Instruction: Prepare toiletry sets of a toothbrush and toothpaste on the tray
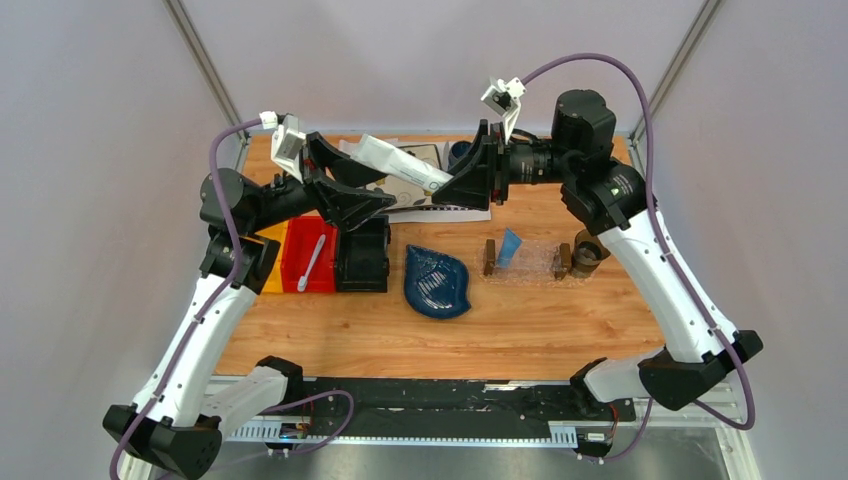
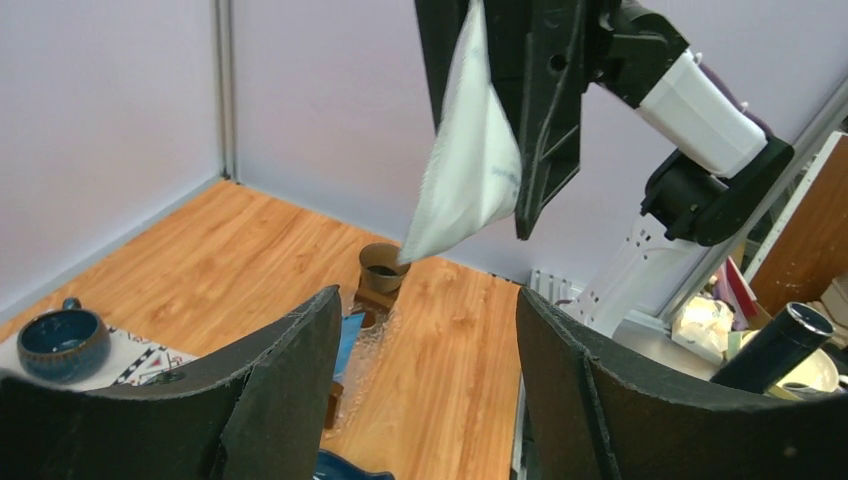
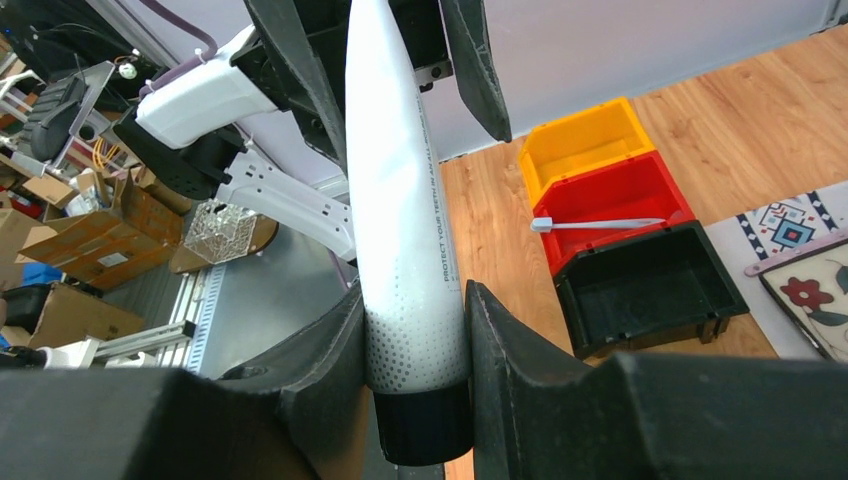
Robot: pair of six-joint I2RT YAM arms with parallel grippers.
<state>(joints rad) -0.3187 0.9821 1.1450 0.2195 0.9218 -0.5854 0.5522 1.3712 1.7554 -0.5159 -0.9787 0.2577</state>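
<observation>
A white-grey toothpaste (image 1: 405, 166) tube hangs in the air over the back of the table. My right gripper (image 1: 455, 180) is shut on it just above its black cap (image 3: 425, 420). The tube's flat tail (image 2: 470, 150) reaches close to the fingers of my left gripper (image 1: 368, 180), which stands open. Nothing lies between the left fingers in the left wrist view. A light blue toothpaste (image 1: 510, 247) tube leans in the clear tray (image 1: 538, 262) with wooden end blocks. The toothbrush (image 1: 312, 262) lies in the red bin (image 3: 600, 190).
Yellow bin (image 1: 272, 270), red bin and black bin (image 1: 362, 255) sit in a row at the left. A dark blue leaf dish (image 1: 437, 282) lies mid-table. A brown cup (image 1: 588, 250) stands right of the tray. A patterned mat (image 1: 440, 205) and blue mug (image 2: 62, 343) are at the back.
</observation>
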